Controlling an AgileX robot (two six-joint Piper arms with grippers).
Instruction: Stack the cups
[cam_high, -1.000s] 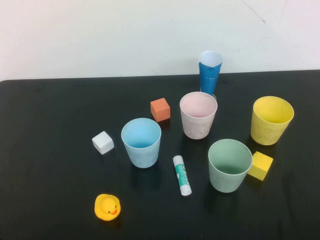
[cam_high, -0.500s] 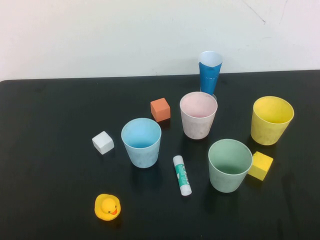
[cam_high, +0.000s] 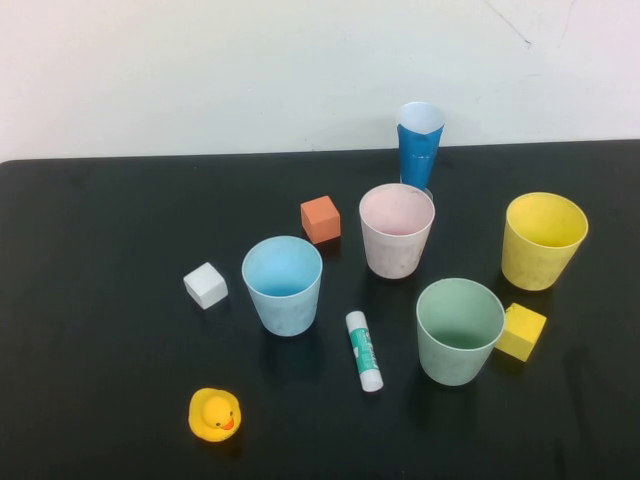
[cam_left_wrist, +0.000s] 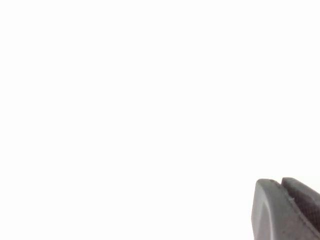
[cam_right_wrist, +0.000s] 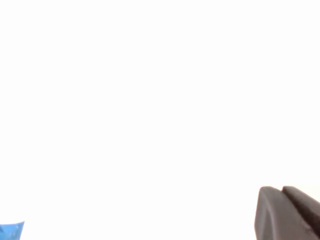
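While both grippers, left gripper (cam_left_wrist: 287, 210) and right gripper (cam_right_wrist: 287, 212), sit clenched off the bench (cam_high: 100, 220), pink cup (cam_high: 397, 229), blue cup (cam_high: 283, 284), green cup (cam_high: 459, 329) and yellow cup (cam_high: 542, 240) stand apart, unstacked

Matte plastic cups (cam_high: 283, 284) on a smooth black table (cam_high: 100, 250).

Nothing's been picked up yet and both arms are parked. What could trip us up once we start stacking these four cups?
The yellow cube touches the green cup, so gripping there may knock it. The glue stick lies between the blue cup and the green one. The paper cup stands just behind the pink cup. The left claw and right claw are shut, off the table.
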